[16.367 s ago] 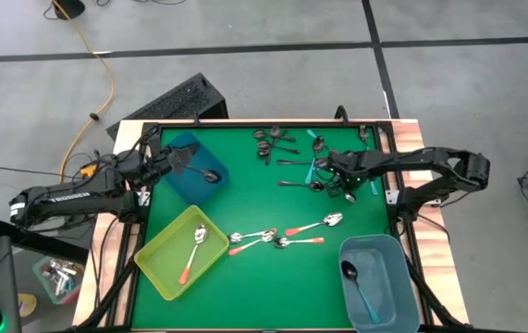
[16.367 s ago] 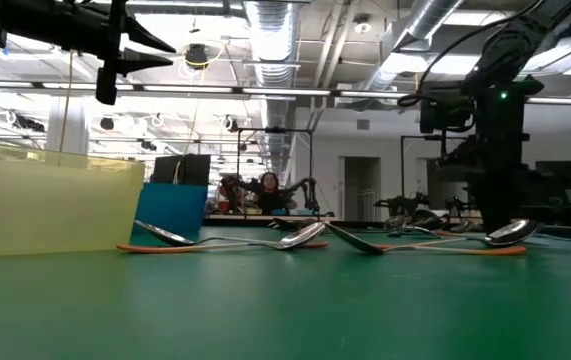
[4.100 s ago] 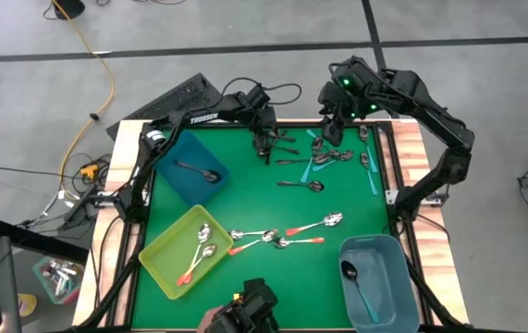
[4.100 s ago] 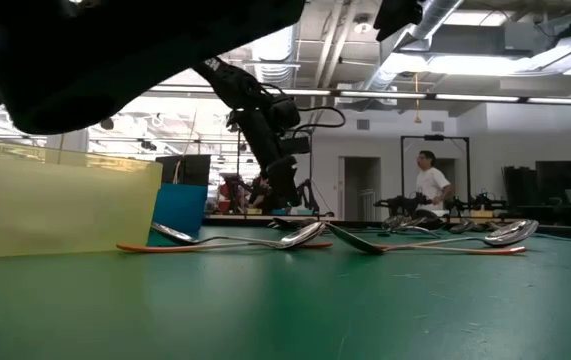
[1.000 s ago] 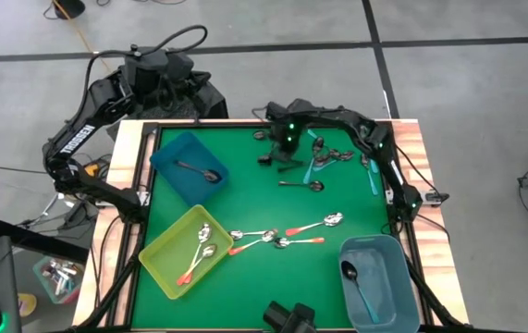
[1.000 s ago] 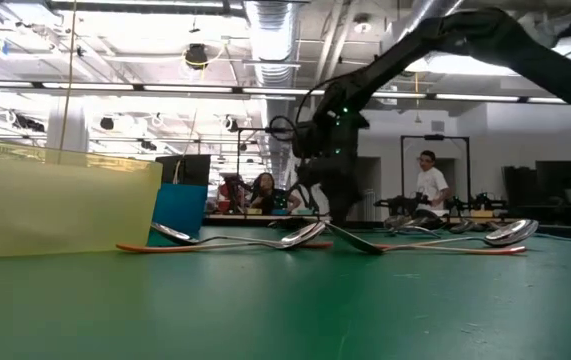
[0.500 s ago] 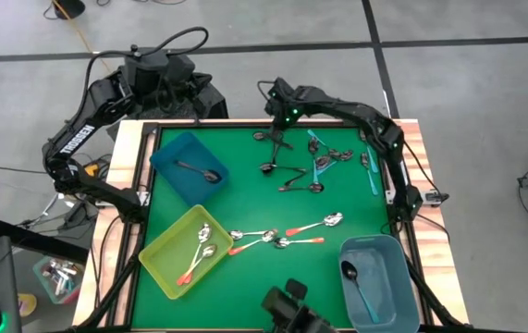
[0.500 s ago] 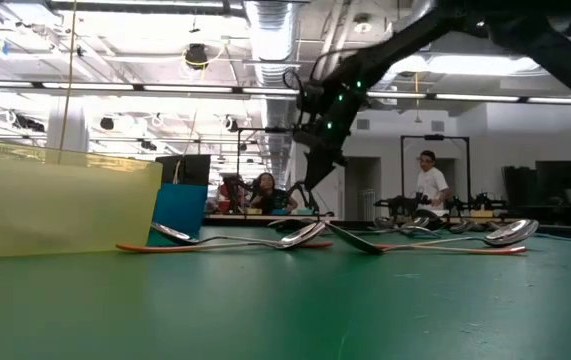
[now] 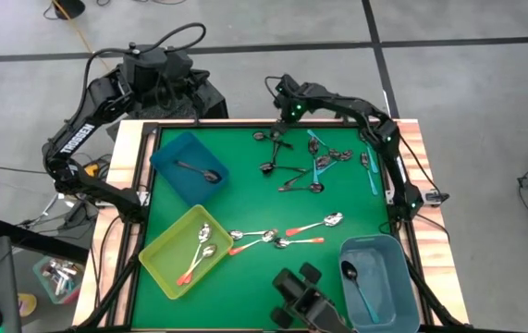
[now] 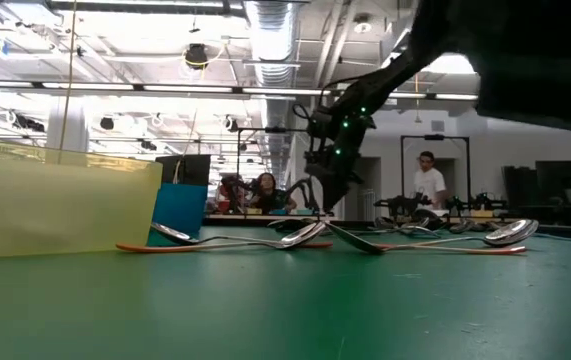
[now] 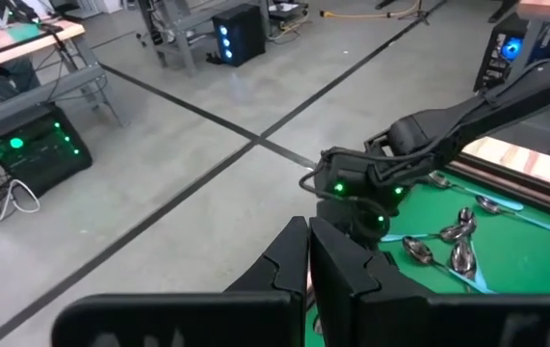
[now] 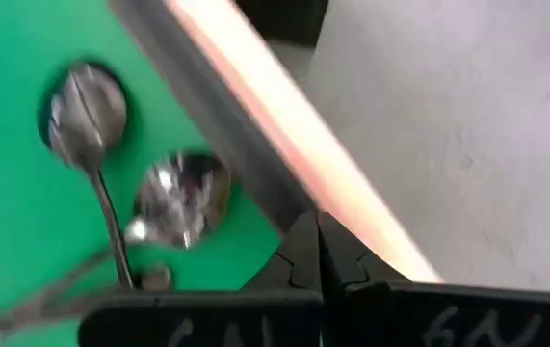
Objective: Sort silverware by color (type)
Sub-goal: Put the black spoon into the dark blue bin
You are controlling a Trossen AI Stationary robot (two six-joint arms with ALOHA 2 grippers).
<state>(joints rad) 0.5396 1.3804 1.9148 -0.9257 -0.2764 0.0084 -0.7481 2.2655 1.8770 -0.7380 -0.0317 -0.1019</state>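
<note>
Silverware (image 9: 293,163) scattered across the green table (image 9: 245,199), right tool (image 9: 280,128) closed, apparently empty, above far-edge spoons, left tool (image 11: 308,253) closed, empty, off-table.

my arms (image 9: 88,120) are dark and jointed, with white lettering, black cables and green indicator lights (image 9: 293,113).
</note>
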